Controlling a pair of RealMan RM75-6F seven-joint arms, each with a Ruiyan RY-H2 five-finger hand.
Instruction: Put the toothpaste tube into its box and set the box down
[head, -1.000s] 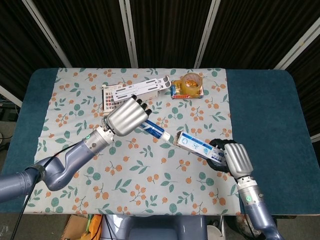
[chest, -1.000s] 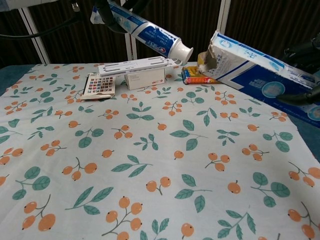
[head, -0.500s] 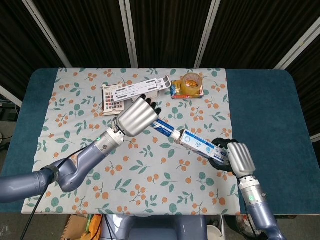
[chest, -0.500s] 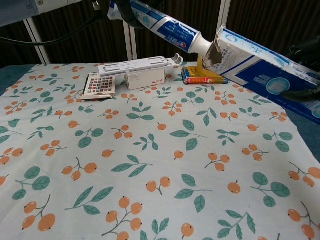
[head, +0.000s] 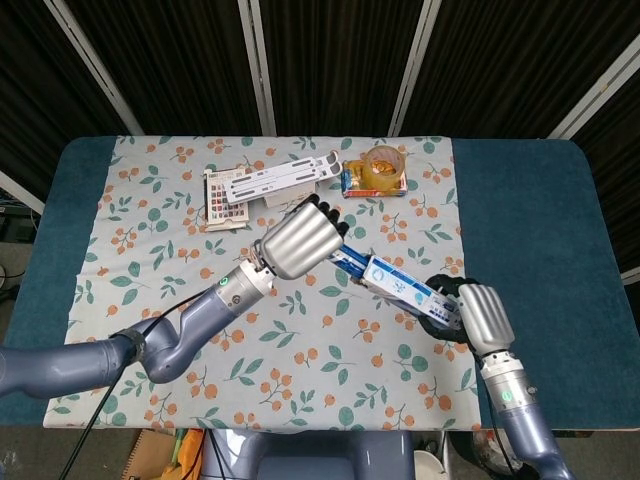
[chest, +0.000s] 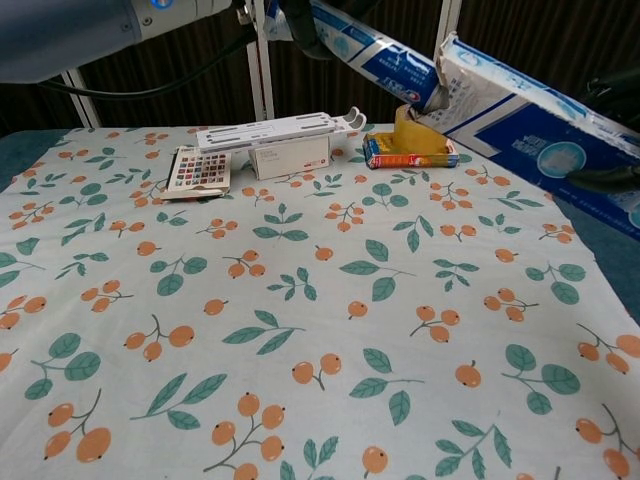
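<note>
Now left hand (head: 303, 240) grips toothpaste tube (chest: 375, 57), tip inside box (head: 405, 290); right hand (head: 483, 318) grips box.

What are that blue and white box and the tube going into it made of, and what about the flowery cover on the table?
The toothpaste box looks like thin printed cardboard: flat panels, sharp folded edges, a greyish raw inside at the flap. The toothpaste tube seems glossy soft plastic or laminate, judging by its sheen. The tablecloth appears to be matte woven fabric with a printed leaf-and-berry pattern.
</note>
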